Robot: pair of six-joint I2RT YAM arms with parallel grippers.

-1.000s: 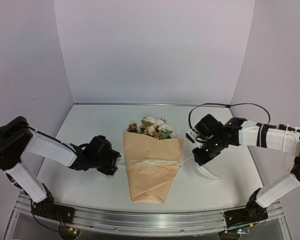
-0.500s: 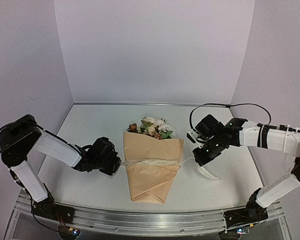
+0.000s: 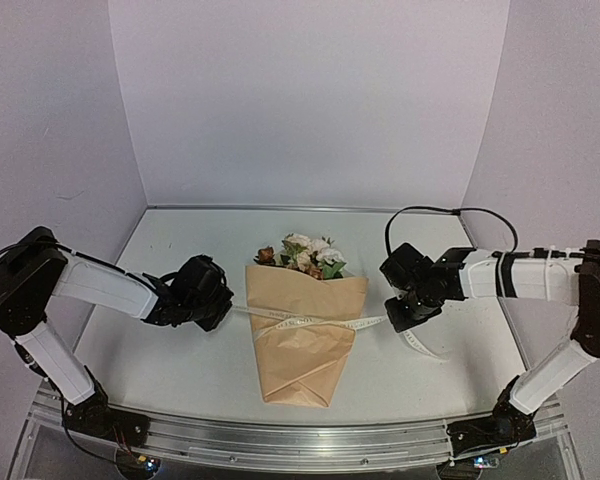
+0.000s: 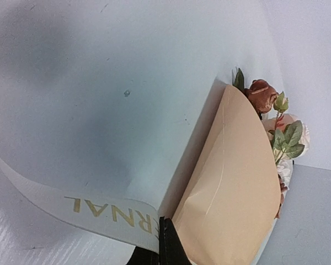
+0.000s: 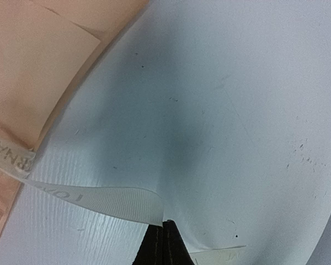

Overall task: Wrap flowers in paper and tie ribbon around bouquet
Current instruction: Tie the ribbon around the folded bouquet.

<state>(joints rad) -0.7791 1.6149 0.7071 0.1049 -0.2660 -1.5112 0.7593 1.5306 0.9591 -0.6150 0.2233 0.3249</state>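
Note:
The bouquet lies in the middle of the table as a cone of peach-tan paper with the flowers at its far end. The cream ribbon runs across the paper's middle. My left gripper is shut on the ribbon's left end just beside the cone. In the left wrist view its closed tips pinch the lettered ribbon next to the paper and flowers. My right gripper is shut on the ribbon's right part; its tips hold the ribbon off the table.
A loose ribbon tail trails on the white table right of my right gripper. Lilac walls close the back and both sides. A metal rail runs along the near edge.
My left gripper has shut on the ribbon's left end and drawn slightly back from the near edge. The right gripper has shifted a little towards the bouquet, still holding the ribbon.

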